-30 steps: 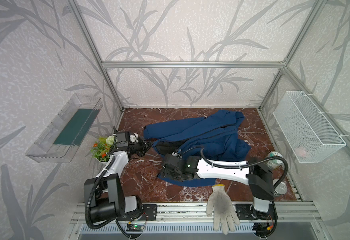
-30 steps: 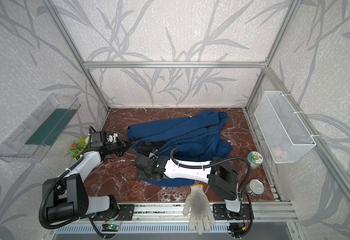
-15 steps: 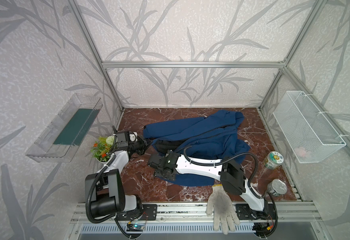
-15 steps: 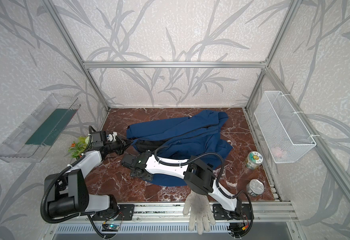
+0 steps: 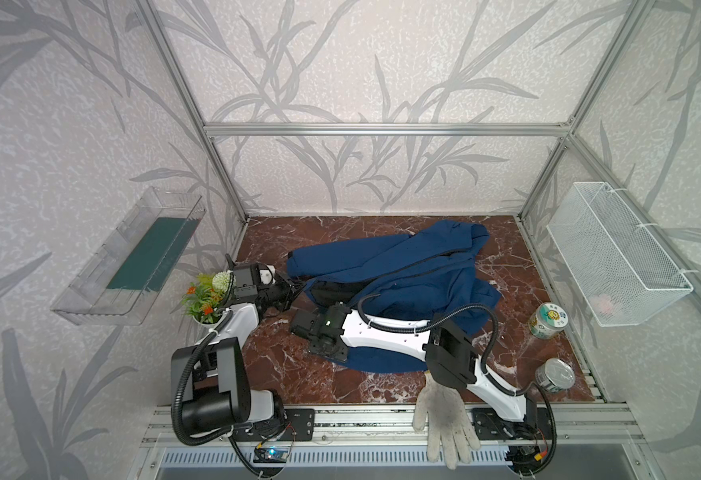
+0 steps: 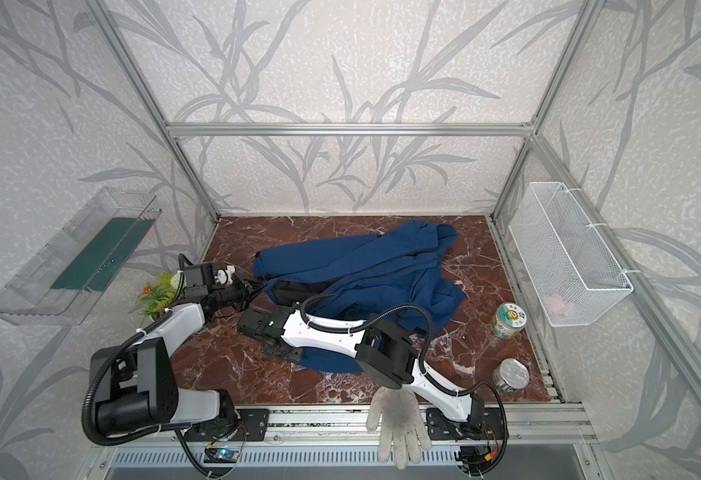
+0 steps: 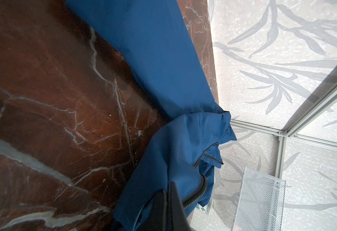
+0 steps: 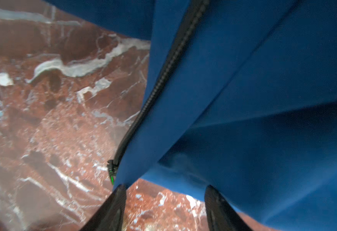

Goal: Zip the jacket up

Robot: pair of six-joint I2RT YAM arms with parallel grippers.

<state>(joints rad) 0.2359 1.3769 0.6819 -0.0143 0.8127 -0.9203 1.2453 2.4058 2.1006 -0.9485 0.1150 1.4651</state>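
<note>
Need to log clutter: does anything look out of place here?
The white knit glove lies mostly off the marble tabletop, draped over the front aluminium rail and overhanging it. The navy-blue fabric jacket is bunched, front open.

One jacket (image 5: 403,266), one glove (image 5: 444,419), two jars (image 5: 548,320) (image 5: 554,375), one plant (image 5: 205,295), one basket (image 5: 615,257).

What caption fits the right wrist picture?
Open right gripper poised at the hem of the blue jacket, beside its black zipper.

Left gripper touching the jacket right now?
Touching. Left wrist view shows the left gripper shut, jacket fabric clamped between its fingers beside the zipper.
</note>
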